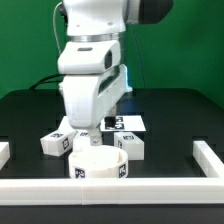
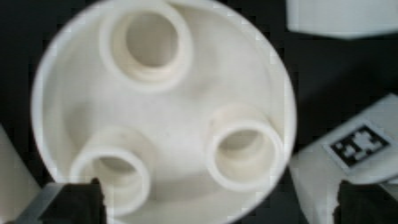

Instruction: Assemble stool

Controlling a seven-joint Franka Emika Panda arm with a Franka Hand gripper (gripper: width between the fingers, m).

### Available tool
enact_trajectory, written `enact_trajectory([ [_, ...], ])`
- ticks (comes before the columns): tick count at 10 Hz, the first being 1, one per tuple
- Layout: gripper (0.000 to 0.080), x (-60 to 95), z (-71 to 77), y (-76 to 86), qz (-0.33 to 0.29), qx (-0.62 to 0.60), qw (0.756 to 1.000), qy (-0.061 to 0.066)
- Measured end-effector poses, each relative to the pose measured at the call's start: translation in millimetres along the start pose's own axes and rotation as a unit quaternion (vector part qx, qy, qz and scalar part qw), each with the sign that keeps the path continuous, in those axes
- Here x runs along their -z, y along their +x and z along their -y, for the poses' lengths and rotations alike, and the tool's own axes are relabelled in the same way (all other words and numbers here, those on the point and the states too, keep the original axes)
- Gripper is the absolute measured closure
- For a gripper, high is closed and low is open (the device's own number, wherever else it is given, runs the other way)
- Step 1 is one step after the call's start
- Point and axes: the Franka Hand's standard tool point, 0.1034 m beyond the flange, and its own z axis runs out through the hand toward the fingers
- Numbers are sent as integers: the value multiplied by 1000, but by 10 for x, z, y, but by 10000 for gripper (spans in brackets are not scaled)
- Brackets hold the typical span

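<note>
The stool's round white seat (image 1: 98, 165) lies near the front of the table with its underside up. The wrist view shows it close up (image 2: 160, 100) with three round sockets. My gripper (image 1: 88, 141) hangs straight down just above the seat's back left rim. In the wrist view the gripper (image 2: 210, 212) is open, with a dark fingertip (image 2: 68, 204) on either side of the seat's edge, and it holds nothing. One chunky white leg (image 1: 57, 142) lies to the seat's left and one (image 1: 131, 147) to its right. A tagged leg also shows in the wrist view (image 2: 356, 148).
The marker board (image 1: 128, 122) lies behind the seat, with another white part (image 1: 113, 125) at its edge. Long white border rails run along the front (image 1: 110, 187), at the exterior view's right (image 1: 208, 155) and at its left (image 1: 5, 152).
</note>
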Motion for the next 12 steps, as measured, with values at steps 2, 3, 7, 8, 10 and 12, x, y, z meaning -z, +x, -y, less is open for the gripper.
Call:
enact_trajectory([
  [2,150,-5,8,16,0,0,1000,1],
  [3,150,-7,8,12,0,0,1000,1],
  [7,150,-133,39,-132,0,88,996,12],
  [8,150,-155,42,-166,0,105,994,14],
  [10,150,-184,53,-183,0,103,995,16],
  [12,150,-215,81,-182,0,103,994,19],
])
